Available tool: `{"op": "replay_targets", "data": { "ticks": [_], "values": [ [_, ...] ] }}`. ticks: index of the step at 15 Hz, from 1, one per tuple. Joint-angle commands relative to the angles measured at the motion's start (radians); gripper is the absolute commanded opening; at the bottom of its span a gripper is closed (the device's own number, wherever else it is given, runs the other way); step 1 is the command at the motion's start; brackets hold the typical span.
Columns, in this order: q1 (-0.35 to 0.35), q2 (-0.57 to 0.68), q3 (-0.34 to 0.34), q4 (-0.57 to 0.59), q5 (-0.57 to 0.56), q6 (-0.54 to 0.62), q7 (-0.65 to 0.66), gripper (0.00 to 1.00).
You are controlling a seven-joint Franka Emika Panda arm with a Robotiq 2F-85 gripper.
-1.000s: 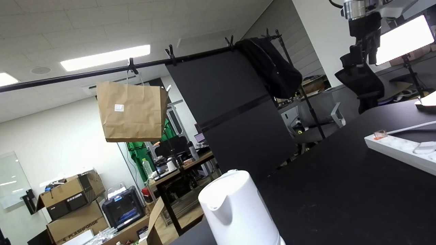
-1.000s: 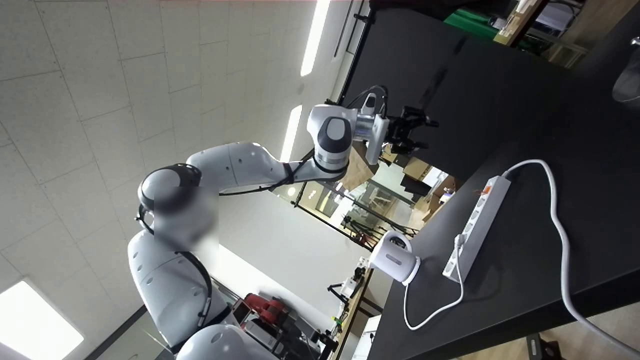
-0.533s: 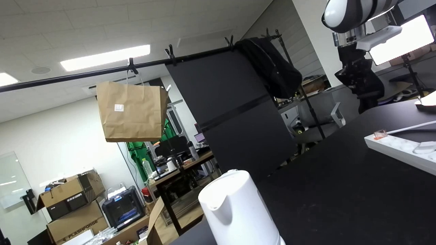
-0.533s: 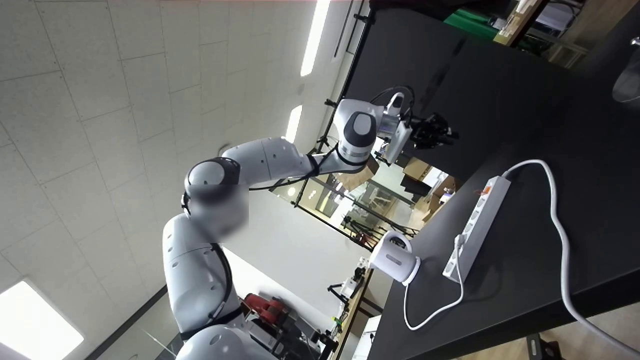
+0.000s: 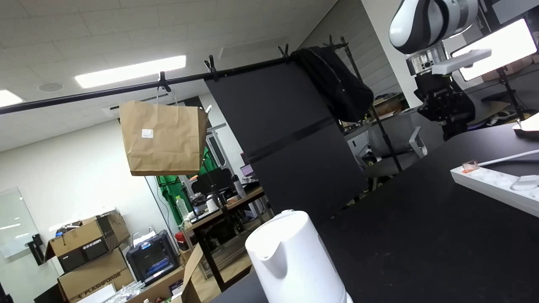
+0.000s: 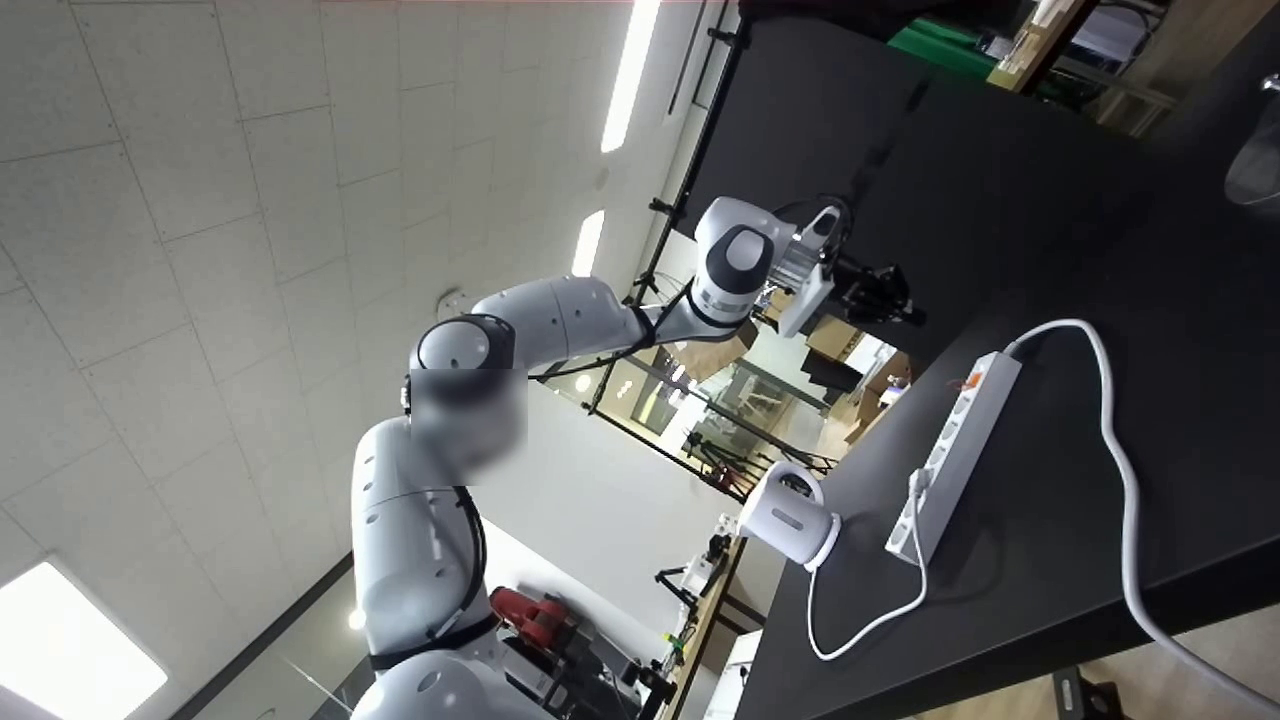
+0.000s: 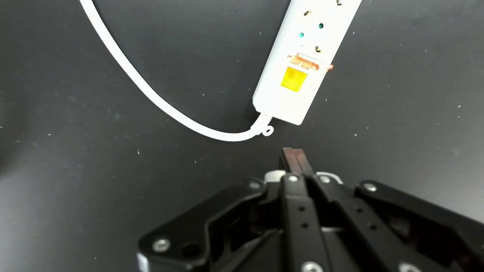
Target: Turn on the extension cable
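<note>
The extension cable is a white multi-socket strip [image 6: 955, 455] lying on the black table, and both exterior views show it. In the wrist view the strip [image 7: 280, 87] runs off the top edge, with a yellow-orange switch [image 7: 294, 78] near its cord end. An orange hinge-like piece [image 7: 304, 62] sits beside the switch. A thick white cord [image 7: 151, 94] leaves that end and curves away. My gripper [image 7: 294, 150] is shut, its reddish fingertips pressed together with nothing between them. In an exterior view the gripper [image 6: 915, 316] hangs in the air above the table, apart from the strip.
A white kettle [image 6: 790, 515] stands near the strip, and its thin cord [image 6: 880, 625] leads to a plug [image 6: 918, 485] in one socket. At the right edge of an exterior view is a clear container [image 6: 1258, 165]. The black table [image 5: 400, 248] extends around these things.
My gripper's fingers have come together from an open stance. The arm has moved lower and closer to the strip's cord end. The strip and kettle have stayed in place.
</note>
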State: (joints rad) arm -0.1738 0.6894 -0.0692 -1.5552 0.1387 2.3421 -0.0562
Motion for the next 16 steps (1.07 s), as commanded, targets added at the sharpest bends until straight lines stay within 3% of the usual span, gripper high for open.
{"op": "replay_targets", "data": {
  "ticks": [1, 5, 12, 16],
  "values": [
    [-0.008, 0.001, 0.007, 0.004, -0.006, -0.004, 0.003, 0.01],
    [-0.010, 0.002, 0.008, 0.007, -0.005, -0.005, 0.003, 0.00],
    [0.032, 0.038, -0.039, -0.001, 0.012, 0.008, 0.262, 0.00],
    [0.020, 0.050, -0.022, -0.001, 0.007, 0.001, 0.225, 0.00]
  ]
}}
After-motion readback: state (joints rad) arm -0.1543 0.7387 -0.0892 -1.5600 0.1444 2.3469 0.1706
